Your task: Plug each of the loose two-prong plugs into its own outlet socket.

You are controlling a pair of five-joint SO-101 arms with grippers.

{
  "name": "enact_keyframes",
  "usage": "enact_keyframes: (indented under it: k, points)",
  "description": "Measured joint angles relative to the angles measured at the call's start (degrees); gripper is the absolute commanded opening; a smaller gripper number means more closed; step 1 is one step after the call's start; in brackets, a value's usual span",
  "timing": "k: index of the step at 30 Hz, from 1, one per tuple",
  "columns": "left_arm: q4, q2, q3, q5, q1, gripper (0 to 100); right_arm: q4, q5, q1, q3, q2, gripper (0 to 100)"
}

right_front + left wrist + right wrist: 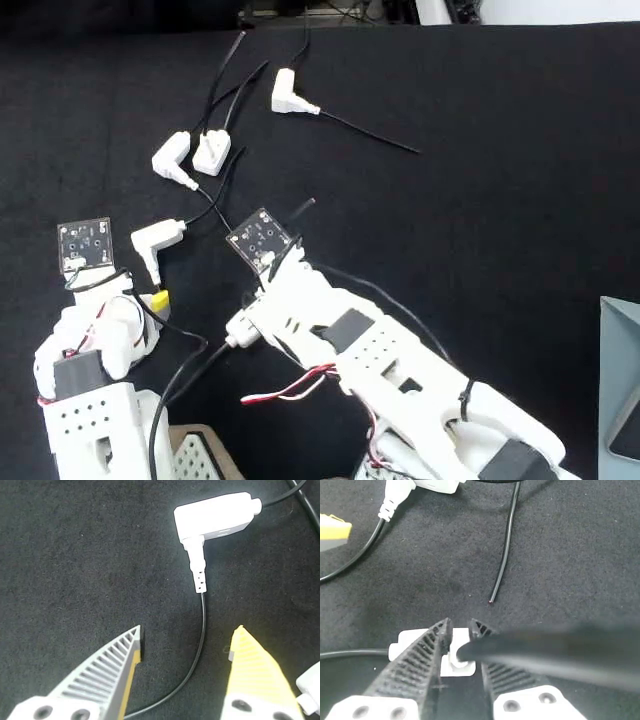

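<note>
Two small black camera boards sit on my grippers, one at the left and one in the middle. My left gripper is open just short of a white angled plug, whose cord runs between the fingers; that plug lies between the two boards. My right gripper is shut above a white socket low over the cloth, just in front of the middle board. A blurred black cable crosses in front of its fingers.
Three more white plugs lie farther back: two side by side and one with a long cord toward the right. A loose cable end lies ahead of the right gripper. A grey box stands at the right edge.
</note>
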Motion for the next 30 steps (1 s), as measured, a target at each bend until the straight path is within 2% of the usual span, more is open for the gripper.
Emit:
enact_keyframes:
  k: [8,15,28,30]
  points:
    - [0.00,0.00,0.00,0.00,0.00,29,-0.70,-0.09,0.18,0.44,2.73,1.1]
    - [0.00,0.00,0.00,0.00,0.00,29,-0.79,-0.09,0.26,-4.04,11.52,1.1]
    - [0.00,0.00,0.00,0.00,0.00,29,2.20,5.27,0.09,-8.35,15.74,1.7]
    - [0.00,0.00,0.00,0.00,0.00,29,3.43,5.45,0.09,-9.23,15.82,4.9]
